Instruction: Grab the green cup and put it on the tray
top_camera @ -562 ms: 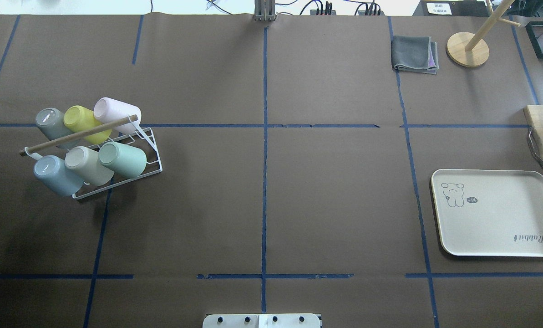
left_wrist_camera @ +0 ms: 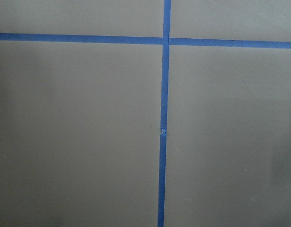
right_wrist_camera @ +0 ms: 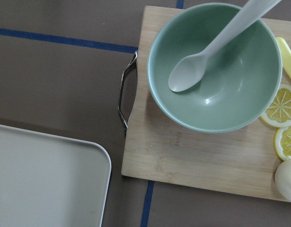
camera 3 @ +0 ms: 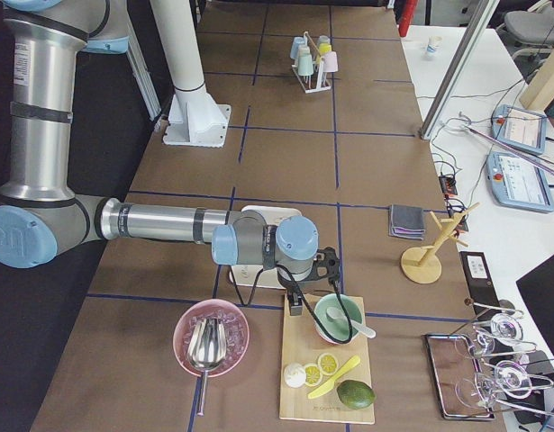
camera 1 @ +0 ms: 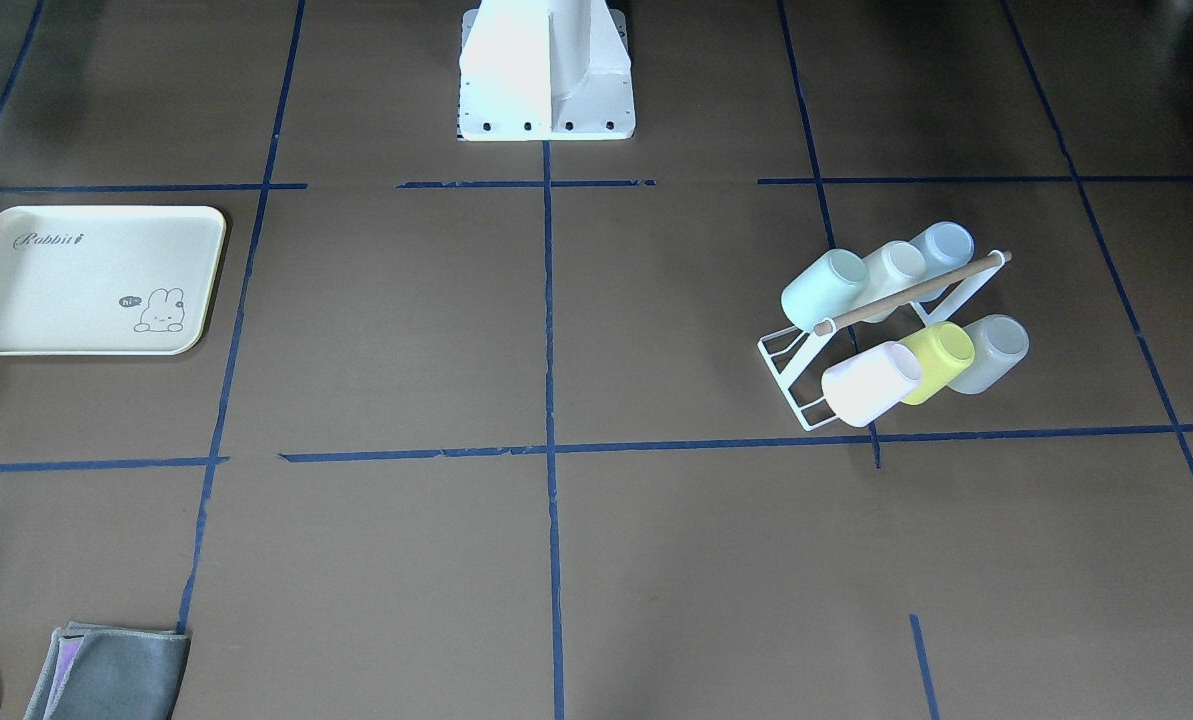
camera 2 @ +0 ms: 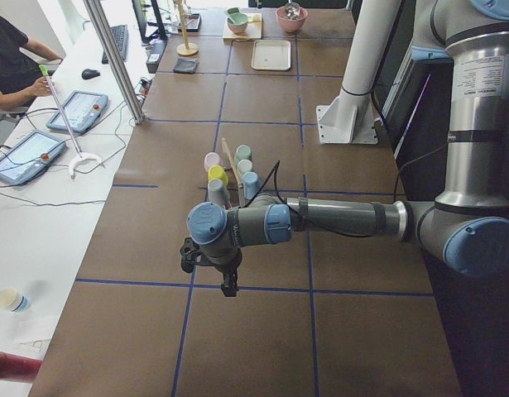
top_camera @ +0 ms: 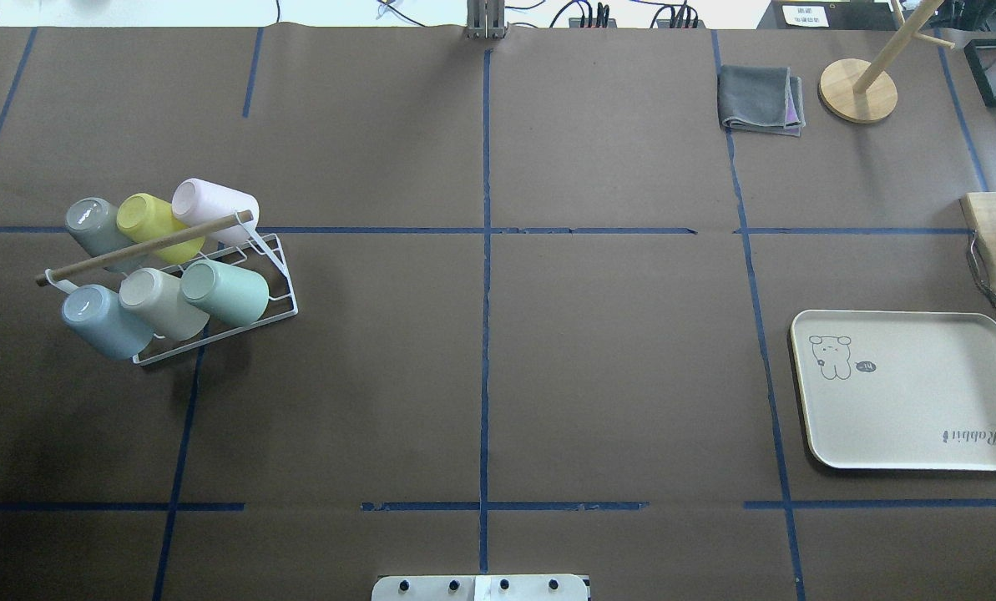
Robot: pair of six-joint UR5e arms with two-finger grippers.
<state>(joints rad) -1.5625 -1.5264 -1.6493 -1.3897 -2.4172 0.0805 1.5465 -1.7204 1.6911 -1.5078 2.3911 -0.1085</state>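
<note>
Green cup (top_camera: 226, 292): I see it lying tilted on the white wire rack (top_camera: 287, 292), base toward the overhead camera. It sits in the rack's robot-side row, at the end nearest the table's middle. A beige cup (top_camera: 157, 302) is just beside it.

Rack edges: the wooden bar (top_camera: 143, 248) runs across the top between the two rows of cups. The rack's frame edge stands just beyond the green cup's side.

Tray (top_camera: 907, 409): it lies flat on the robot's right, well apart from the rack. One short rim runs near a blue tape line (top_camera: 769, 392). The bunny drawing and the lettering sit at opposite corners.

Open room: a wide stretch of brown table (top_camera: 614, 359), crossed by tape lines, lies between rack and tray.

Left pincer (camera 2: 228, 285): it hangs pointing down over the table, on the camera's side of the rack and apart from it. Its wrist view shows a tape crossing on the paper. I cannot tell whether the fingers are apart or together.

Right pincer (camera 3: 295, 304): it hangs over the tray's end beside the cutting board (right_wrist_camera: 192, 161). Its wrist view shows a strip of table between the tray's rounded corner and the board's metal handle (right_wrist_camera: 124, 94). A green bowl (right_wrist_camera: 221, 90) with a spoon (right_wrist_camera: 197, 68) stands on the board. I cannot tell the finger state.
</note>
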